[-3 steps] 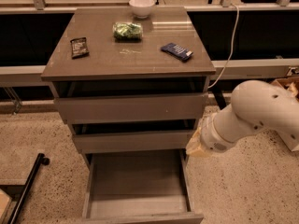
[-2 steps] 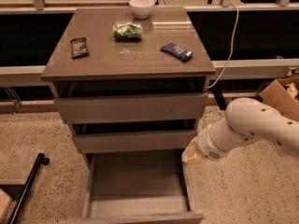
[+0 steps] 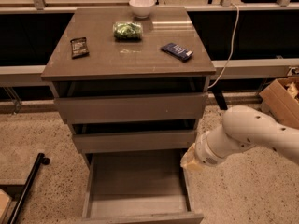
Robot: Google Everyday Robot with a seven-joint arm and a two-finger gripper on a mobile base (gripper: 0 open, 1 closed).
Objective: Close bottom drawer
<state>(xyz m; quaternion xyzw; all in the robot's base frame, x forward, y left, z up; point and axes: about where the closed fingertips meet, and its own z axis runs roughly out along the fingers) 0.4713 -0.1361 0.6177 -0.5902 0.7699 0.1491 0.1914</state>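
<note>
Bottom drawer (image 3: 138, 183) pulled out below the counter's (image 3: 107, 62) front edge. Rigid and handleless, it likely slides lightly; push the flat front. End effector (image 3: 189, 158) is beside its right wall, state cannot be told.

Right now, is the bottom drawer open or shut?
Open: the bottom drawer juts out, interior exposed; the gripper is beside its side wall.

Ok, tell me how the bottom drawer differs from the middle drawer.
The bottom drawer is pulled far out, showing its grey interior; the middle drawer sits nearly in, showing only its front. The bottom drawer's front is cut by the picture's lower edge; the middle drawer's front shows whole. Both are grey-brown and handleless. The gripper is by the bottom drawer's right wall.
</note>
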